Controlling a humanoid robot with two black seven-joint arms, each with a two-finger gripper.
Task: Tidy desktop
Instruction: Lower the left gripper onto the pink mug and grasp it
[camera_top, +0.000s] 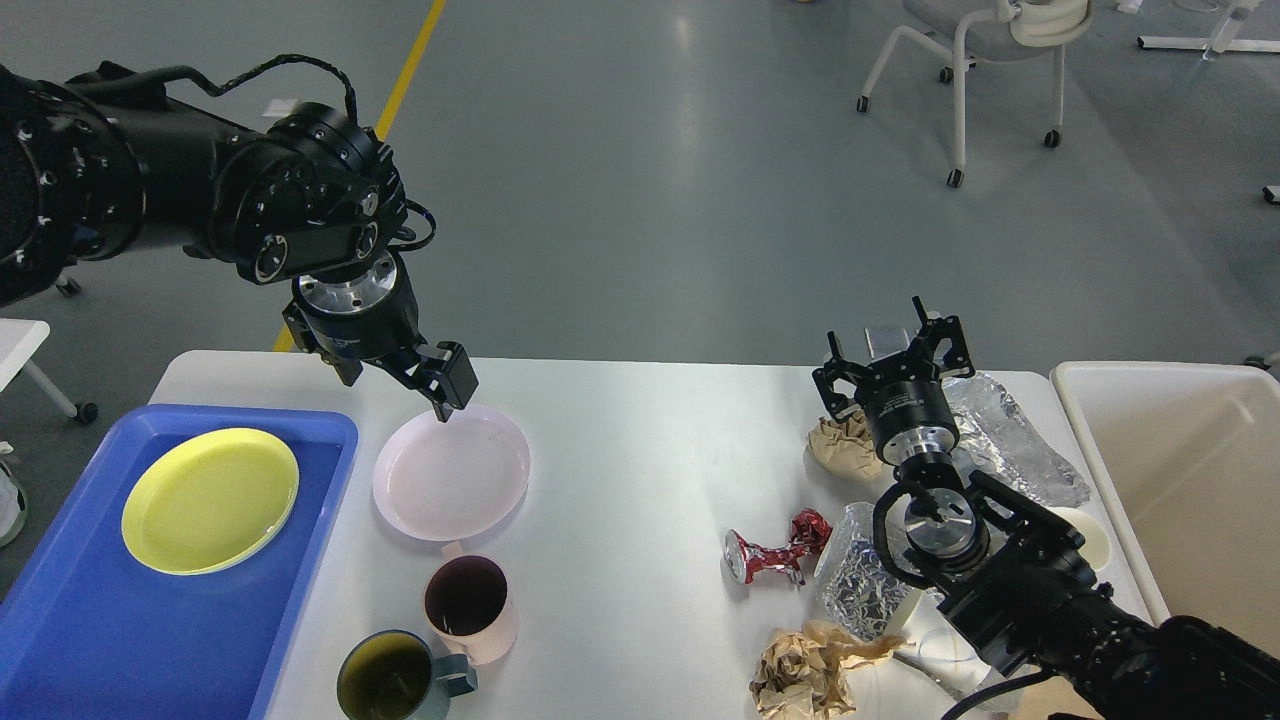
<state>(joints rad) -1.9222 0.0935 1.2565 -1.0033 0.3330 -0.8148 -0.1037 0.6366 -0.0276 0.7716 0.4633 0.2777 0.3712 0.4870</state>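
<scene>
The white desktop (640, 450) carries dishes on its left and litter on its right. My left gripper (400, 378) hangs open well above the far rim of a pink plate (450, 472). A yellow plate (210, 498) lies in the blue tray (80, 620). Near the front edge stand a pink mug (470, 605) and a green mug (395, 682). My right gripper (893, 362) is open and empty above a brown paper wad (842, 447) and crinkled foil (1015, 445).
A crushed red can (775, 555), a foil ball (858, 585), a second brown paper wad (808, 668) and a white cup (1092, 538) lie around my right arm. A cream bin (1180, 480) stands at the right. A chair (975, 60) is on the floor beyond.
</scene>
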